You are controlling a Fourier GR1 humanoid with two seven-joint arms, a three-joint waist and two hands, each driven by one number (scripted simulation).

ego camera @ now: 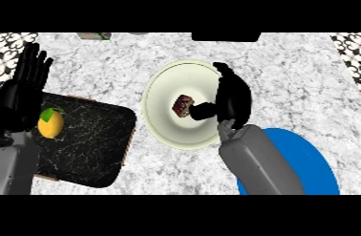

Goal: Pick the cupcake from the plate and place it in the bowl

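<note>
Right hand, frame centre: thumb extended toward the cupcake, fingers straight above it, not closed on anything. Risk: thumb contact may tip the cupcake as the hand withdraws. Cupcake sits in the pale dish; the blue dish shows nothing inside. Left hand rests open, left edge.

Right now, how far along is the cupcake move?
Done: the cupcake sits inside the pale bowl, off the blue plate. In hand: the right hand is over the bowl's right rim, thumb beside the cupcake; whether they touch I cannot tell. Left: draw that hand clear. The left hand rests open at the view's left edge.
</note>
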